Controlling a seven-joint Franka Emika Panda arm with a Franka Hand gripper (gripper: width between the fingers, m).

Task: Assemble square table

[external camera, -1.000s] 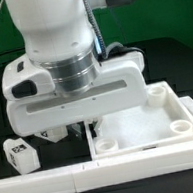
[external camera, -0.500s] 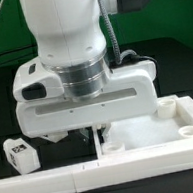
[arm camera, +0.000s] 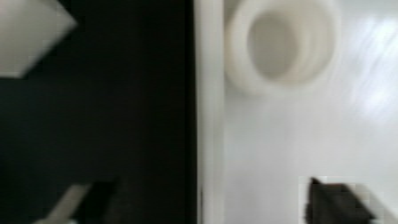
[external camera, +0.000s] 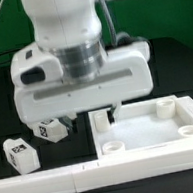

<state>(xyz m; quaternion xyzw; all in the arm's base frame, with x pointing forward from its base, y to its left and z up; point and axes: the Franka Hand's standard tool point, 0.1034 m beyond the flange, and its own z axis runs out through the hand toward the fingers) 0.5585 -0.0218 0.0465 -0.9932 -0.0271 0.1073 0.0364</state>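
Observation:
The white square tabletop (external camera: 150, 126) lies rim-up on the black table at the exterior view's right, with round corner holes (external camera: 165, 104). My gripper (external camera: 102, 114) hangs just above its left rim, open and empty. In the wrist view, my gripper (arm camera: 205, 192) has one finger on each side of the rim (arm camera: 210, 110), and one corner hole (arm camera: 285, 45) shows beyond. Two stubby white legs with black-and-white tags lie at the exterior view's left, one near the front (external camera: 21, 154) and one under my hand (external camera: 49, 130).
A long white rail (external camera: 57, 178) runs along the front edge, right before the tabletop. A white block (arm camera: 25, 35) shows in the wrist view's corner, likely a leg. A green backdrop stands behind the black table.
My arm has risen and shifted slightly toward the exterior view's right. More of the tabletop and the second leg are now uncovered.

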